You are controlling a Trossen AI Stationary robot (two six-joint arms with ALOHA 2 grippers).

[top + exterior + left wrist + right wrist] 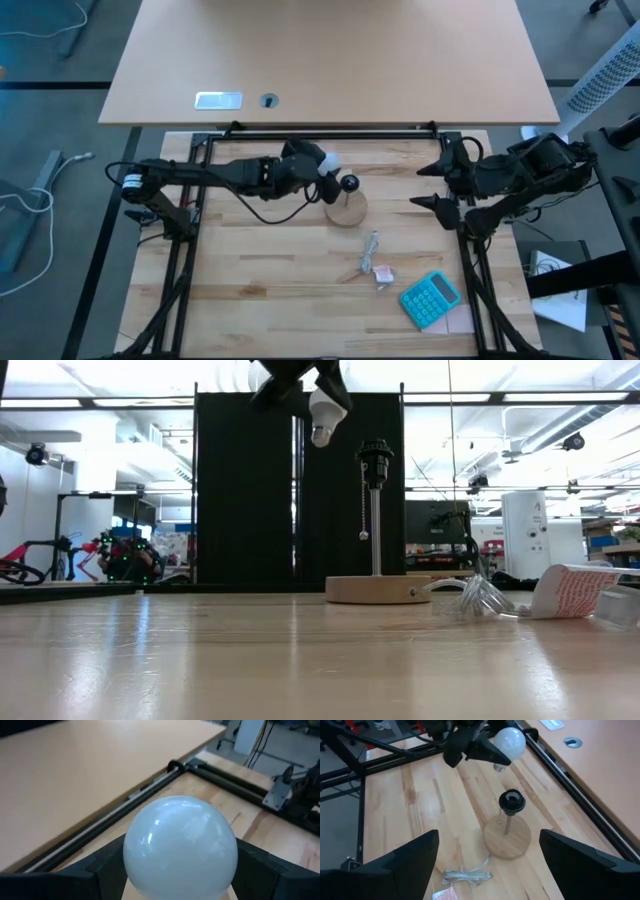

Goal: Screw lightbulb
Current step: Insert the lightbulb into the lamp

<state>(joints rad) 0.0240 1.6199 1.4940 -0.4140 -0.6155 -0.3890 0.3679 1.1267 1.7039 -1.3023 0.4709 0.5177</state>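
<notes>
The white lightbulb (330, 162) hangs in the air with my left gripper (320, 168) shut on it. It is above and just to the left of the black socket (375, 458). The socket tops a thin post on the tan wooden disc (346, 211), which lies flat on the table. In the right wrist view the bulb (510, 741) shows beyond the socket (512, 801), its screw neck (500, 767) pointing down. My right gripper (420, 187) waits open at the table's right side, raised, with nothing between its fingers. My left gripper pinches the bulb's round globe (180, 845) between its two fingers (102, 870), one on each side. The fingers come from the table's left, slanting a little downward. The bulb is lifted clear, tilted, with its screw neck (320, 436) lowest and higher than the socket's rim.
A crumpled clear wrapper with cord (372, 250) and a small printed packet (382, 272) lie near the disc's front. A teal calculator (431, 299) sits at the near right. Black frame rails (190, 215) border the table, and a second tan tabletop (330, 60) lies beyond.
</notes>
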